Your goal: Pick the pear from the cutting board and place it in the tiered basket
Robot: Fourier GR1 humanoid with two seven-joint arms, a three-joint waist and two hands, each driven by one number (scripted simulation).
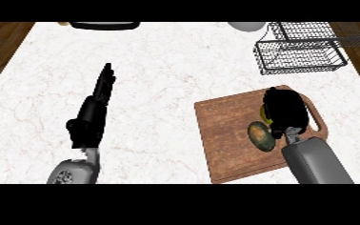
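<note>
The right robot hand (pixel 285 108) covered much of what lay beneath it on the wooden cutting board (pixel 225 133), so only a sliver of yellow-green showed at its left edge, and whether its fingers were curled round anything could not be told. A fruit (pixel 261 136), dull green and brown, lay on the board just beside and below that hand, touching or nearly touching it; the contact itself was hard to make out. The grey right forearm rose from the lower edge, partly overlapping the board's near corner. The left robot hand (pixel 98 100) rested on the marble bench (pixel 169 66) well to the left, fingers straight and pointing away. The wire tiered basket (pixel 299 52) stood at the far right, apart from the board. At the top edge a dark object and a white one were cut off.
</note>
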